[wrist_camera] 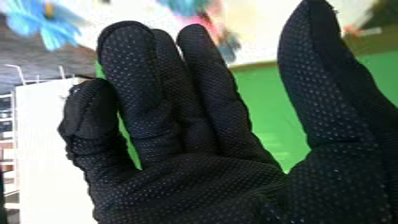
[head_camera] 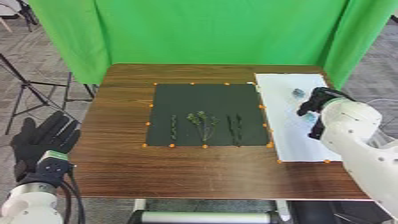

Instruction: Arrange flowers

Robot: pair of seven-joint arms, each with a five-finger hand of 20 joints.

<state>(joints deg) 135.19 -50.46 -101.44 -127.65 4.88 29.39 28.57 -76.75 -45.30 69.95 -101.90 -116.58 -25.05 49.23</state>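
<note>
- The tabletop [head_camera: 178, 175] is occupied by a dark mat [head_camera: 169, 102], edged with orange markers, and by a white sheet [head_camera: 293, 145], laid beside it at 3 o'clock.
- Greenery is laid out on the mat: a thin sprig [head_camera: 173, 128] at 8 o'clock from its middle, a forked sprig [head_camera: 202, 119] at 6, and two slim stems [head_camera: 238, 131], set side by side, at about 4.
- A pale blue flower [head_camera: 298, 93] is placed on the sheet, at 11 o'clock from the right hand [head_camera: 334, 100].
- The right hand is held over the sheet, with another blue flower [head_camera: 310, 117] seen between its thumb and fingers; whether that one is touched cannot be told.
- In the right wrist view, the fingers are extended, some pressed together, with the thumb held well apart; a blue bloom [wrist_camera: 43, 22] and a pink one [wrist_camera: 206, 21] are seen beyond them.
- The left hand [head_camera: 43, 142] is held off the tabletop, at 9 o'clock from it, its fingers straight and spread.
- A green curtain [head_camera: 218, 32] is hung at 12 o'clock.
</note>
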